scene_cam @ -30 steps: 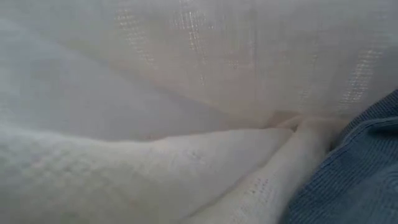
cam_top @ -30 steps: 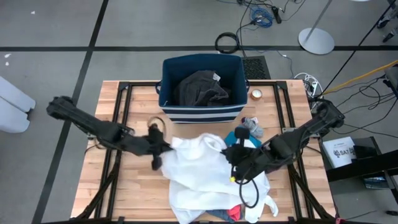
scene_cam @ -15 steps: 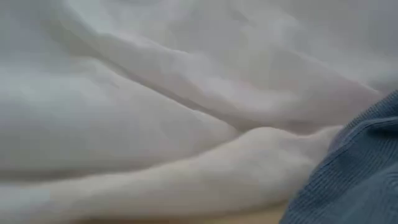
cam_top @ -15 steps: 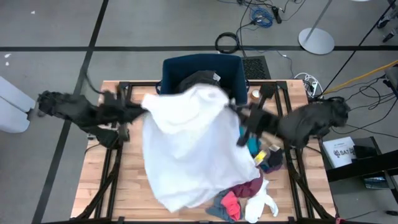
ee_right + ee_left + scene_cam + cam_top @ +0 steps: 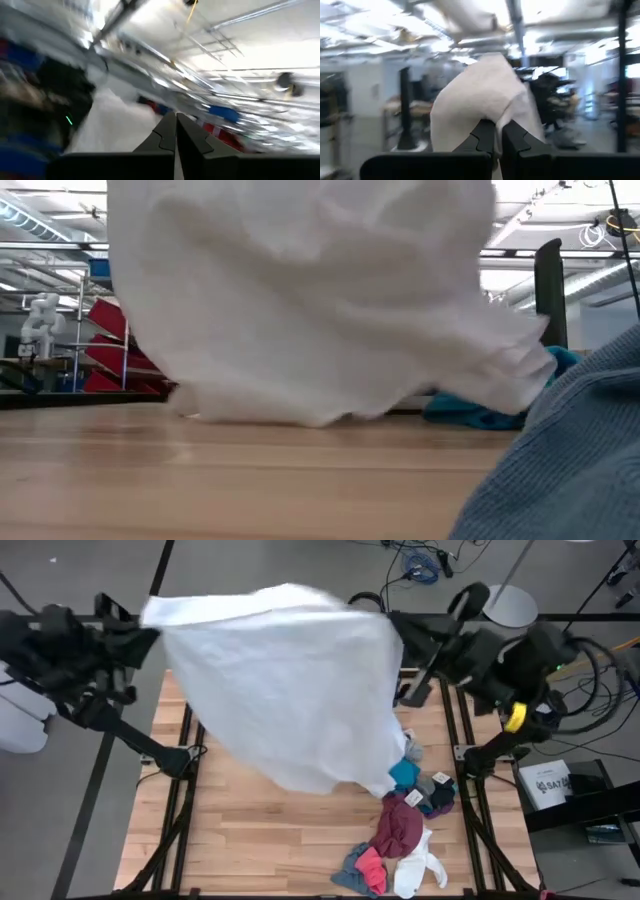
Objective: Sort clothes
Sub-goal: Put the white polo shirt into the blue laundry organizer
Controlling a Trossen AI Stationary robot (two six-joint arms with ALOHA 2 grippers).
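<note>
A large white garment (image 5: pixel 290 680) is spread in the air between my two grippers, high over the table's far half. It also fills part of the low view (image 5: pixel 300 300). My left gripper (image 5: pixel 150 632) is shut on its left top corner and my right gripper (image 5: pixel 396 632) on its right top corner. A pile of small clothes lies at the near right: a teal piece (image 5: pixel 404 773), a dark piece (image 5: pixel 438 795), a maroon piece (image 5: pixel 398 827), a red piece (image 5: pixel 372 868), a blue-grey piece (image 5: pixel 348 870) and a white sock (image 5: pixel 418 868). The bin is hidden behind the white garment. My left gripper pinches a bunched top corner of the white garment (image 5: pixel 487 107) between its two shut fingers (image 5: pixel 482 137). The cloth hangs away below it, lifted off the pile. My right gripper is shut on the opposite top corner (image 5: pixel 385 628). In its wrist view the white cloth (image 5: pixel 115 122) runs off from the shut fingers (image 5: pixel 167 132). The garment spans to the other gripper and hangs down.
The garment's lower edge (image 5: pixel 300 416) hangs close over the wooden table (image 5: pixel 270 840); I cannot tell whether it touches. Blue-grey fabric (image 5: pixel 560 460) lies right in front of the low camera. The table's near left is bare wood.
Both grippers have risen and gone toward the table's far edge and apart from each other, left to the left, right to the right. They have drawn the white garment up off the pile. It now hangs spread out between them, uncovering the small clothes at the near right.
</note>
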